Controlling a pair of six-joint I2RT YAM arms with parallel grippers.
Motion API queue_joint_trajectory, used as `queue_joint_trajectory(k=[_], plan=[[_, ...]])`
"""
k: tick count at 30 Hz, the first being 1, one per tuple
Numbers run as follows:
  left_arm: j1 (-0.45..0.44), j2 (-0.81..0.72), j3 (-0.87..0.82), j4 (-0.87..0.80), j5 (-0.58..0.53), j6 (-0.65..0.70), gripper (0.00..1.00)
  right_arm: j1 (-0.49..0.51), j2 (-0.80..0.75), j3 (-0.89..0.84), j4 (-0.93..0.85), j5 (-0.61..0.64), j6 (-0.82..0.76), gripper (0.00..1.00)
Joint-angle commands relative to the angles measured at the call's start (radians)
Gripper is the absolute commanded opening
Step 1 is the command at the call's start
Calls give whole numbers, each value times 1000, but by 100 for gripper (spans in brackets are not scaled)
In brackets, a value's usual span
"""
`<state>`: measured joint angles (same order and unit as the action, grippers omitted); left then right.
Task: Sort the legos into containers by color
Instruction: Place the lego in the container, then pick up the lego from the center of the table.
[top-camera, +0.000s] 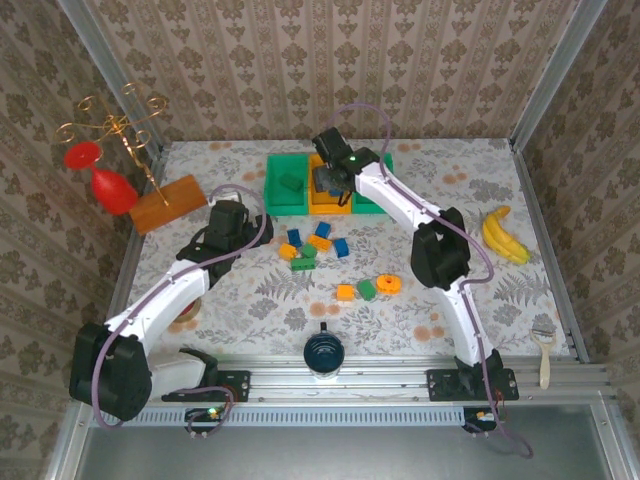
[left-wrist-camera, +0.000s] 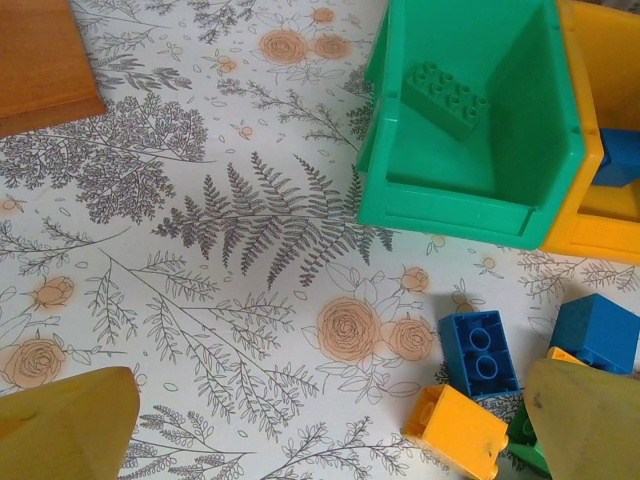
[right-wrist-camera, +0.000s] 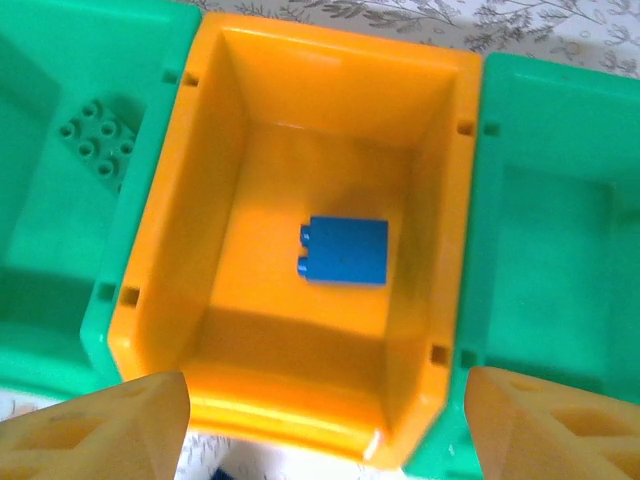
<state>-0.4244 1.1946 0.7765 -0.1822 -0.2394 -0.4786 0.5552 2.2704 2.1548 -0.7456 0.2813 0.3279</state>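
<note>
We had only a green lego (left-wrist-camera: 445, 98) and a blue lego (right-wrist-camera: 345, 250) in the containers (top-camera: 285, 208). Loose legos (top-camera: 315, 245) sat at their 6 o'clock, and the left gripper (left-wrist-camera: 325, 420) and right gripper (right-wrist-camera: 325, 410) gaped empty.

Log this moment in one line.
right claw: open, above orange bin | blue brick: lying in orange bin | green brick: in left green bin | left claw: open, near loose bricks

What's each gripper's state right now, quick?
Left gripper: open, empty.
Right gripper: open, empty, above the orange bin; a blue brick lies inside.
</note>
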Motion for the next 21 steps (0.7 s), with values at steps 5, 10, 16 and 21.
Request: queue_joint_trajectory(k=[5, 10, 16, 21], plan=[[5, -24, -17, 3, 3, -10, 100, 9, -305, -277, -30, 6, 158, 76], [5, -18, -19, 9, 1, -4, 100, 9, -515, -594, -26, 15, 286, 78], [6, -6, -21, 16, 6, 10, 100, 9, -727, -875, -91, 5, 405, 84], [4, 4, -19, 24, 10, 11, 100, 9, -853, -1031, -142, -39, 474, 86]])
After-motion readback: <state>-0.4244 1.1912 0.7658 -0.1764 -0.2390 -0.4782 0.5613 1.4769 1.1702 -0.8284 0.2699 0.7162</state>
